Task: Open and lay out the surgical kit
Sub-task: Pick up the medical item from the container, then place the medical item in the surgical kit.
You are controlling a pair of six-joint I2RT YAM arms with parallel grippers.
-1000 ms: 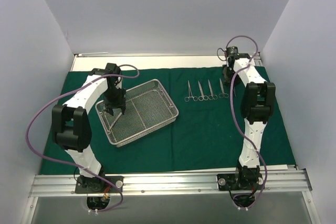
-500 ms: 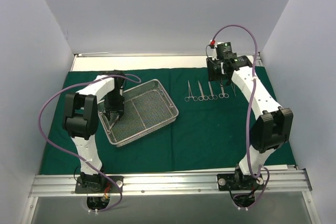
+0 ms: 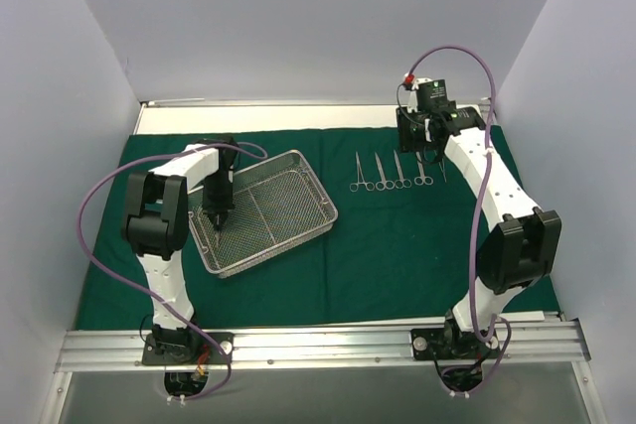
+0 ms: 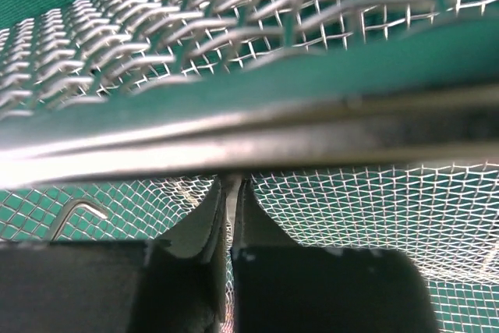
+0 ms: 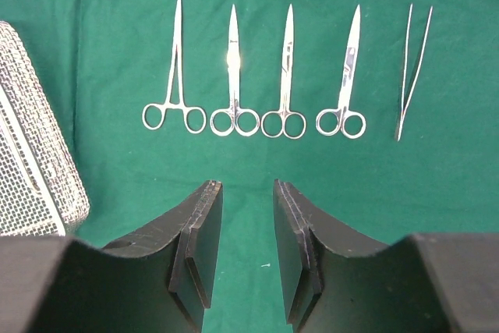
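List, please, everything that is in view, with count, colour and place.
cloth: one, dark green, spread under everything
tray: one, silver mesh, on the cloth's left half
scissor-handled instruments: four, steel, in a row right of the tray
tweezers: one, steel, at the row's right end
rail: one, silver, along the near edge
left gripper: one, black, shut on a thin steel instrument inside the tray
right gripper: one, black, open, over the cloth near the instruments
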